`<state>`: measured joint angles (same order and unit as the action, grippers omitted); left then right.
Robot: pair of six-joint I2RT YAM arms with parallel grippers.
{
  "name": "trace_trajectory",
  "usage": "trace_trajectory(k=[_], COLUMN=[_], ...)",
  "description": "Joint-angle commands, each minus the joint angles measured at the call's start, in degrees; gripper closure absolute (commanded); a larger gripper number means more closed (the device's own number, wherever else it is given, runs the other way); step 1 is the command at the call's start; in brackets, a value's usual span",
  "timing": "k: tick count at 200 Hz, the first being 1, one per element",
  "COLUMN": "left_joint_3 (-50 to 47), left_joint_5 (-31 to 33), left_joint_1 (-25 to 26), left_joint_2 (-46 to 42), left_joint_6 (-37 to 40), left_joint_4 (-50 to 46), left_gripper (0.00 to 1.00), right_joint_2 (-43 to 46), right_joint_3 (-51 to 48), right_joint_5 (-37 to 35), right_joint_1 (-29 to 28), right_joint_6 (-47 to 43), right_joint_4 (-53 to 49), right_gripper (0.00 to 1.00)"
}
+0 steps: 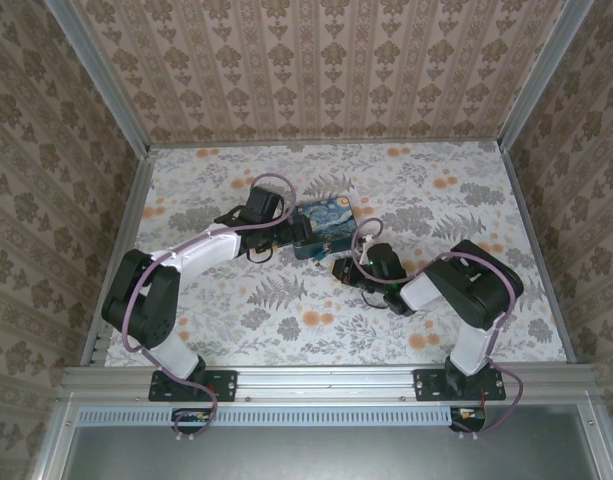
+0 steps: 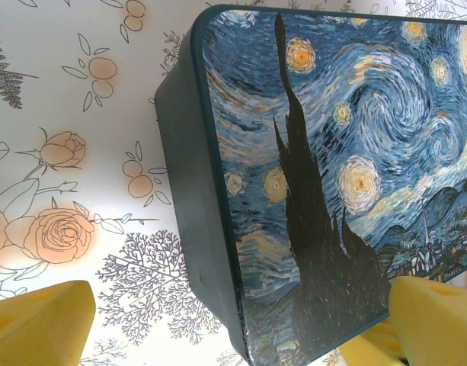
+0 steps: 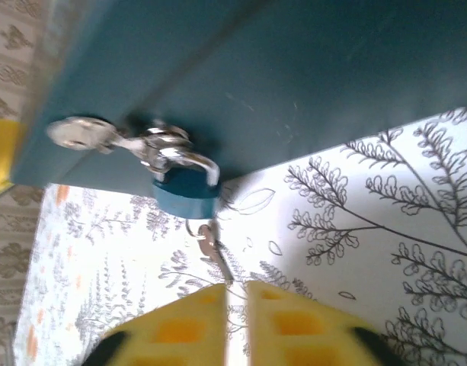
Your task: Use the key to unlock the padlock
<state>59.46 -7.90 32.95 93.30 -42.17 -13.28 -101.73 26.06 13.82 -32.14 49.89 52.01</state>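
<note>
**Right wrist view.** The yellow right fingers point(image 3: 286, 328) lie close together with only a thin slit between them. The key point(image 3: 215, 252) slants from just under the padlock point(image 3: 183, 197) down to the fingertips. Whether the fingers pinch it cannot be told. The blue-bodied padlock hangs by its shackle from a silver hasp point(image 3: 103, 137) on the plain dark-teal side of the box point(image 3: 309, 84), just above the tabletop point(image 3: 385, 229).

**Left wrist view.** The left fingers point(image 2: 43, 324) are spread wide, one on either side of a corner of the box. The left one stands clear of the box wall. This view shows the lid, painted with a swirling night sky.

**Overhead view.** From an aluminium rail point(image 1: 326, 380) at the near edge, the left arm point(image 1: 186, 255) reaches to the box's left side. The right arm point(image 1: 456, 285) reaches toward its near right corner.

**Surface and room.** A floral print of grey ferns and orange blossoms covers the tabletop. Beige damask wallpaper point(image 1: 316, 70) lines the walls on three sides.
</note>
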Motion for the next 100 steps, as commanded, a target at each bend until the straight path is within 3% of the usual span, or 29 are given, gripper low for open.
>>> trace_trajectory(k=[1, 19, 100], left_joint_3=[1.18, 1.49, 2.32], left_joint_5=[0.16, 0.25, -0.19], left_joint_1=[-0.31, -0.43, -0.68], left_joint_2=[-0.99, -0.85, 0.27], left_joint_6=[1.71, 2.04, 2.19], left_joint_4=[-0.43, -0.43, -0.09], left_gripper=[0.00, 0.00, 0.00], right_joint_2=[3.84, 5.23, -5.21], right_joint_3=[-2.84, -2.26, 5.66], right_joint_5=[-2.29, -2.07, 0.85], right_joint_1=[0.72, 0.72, 0.07], right_joint_6=[0.59, -0.66, 0.35], right_joint_4=[-5.84, -8.02, -5.43], right_gripper=[0.49, 0.39, 0.30])
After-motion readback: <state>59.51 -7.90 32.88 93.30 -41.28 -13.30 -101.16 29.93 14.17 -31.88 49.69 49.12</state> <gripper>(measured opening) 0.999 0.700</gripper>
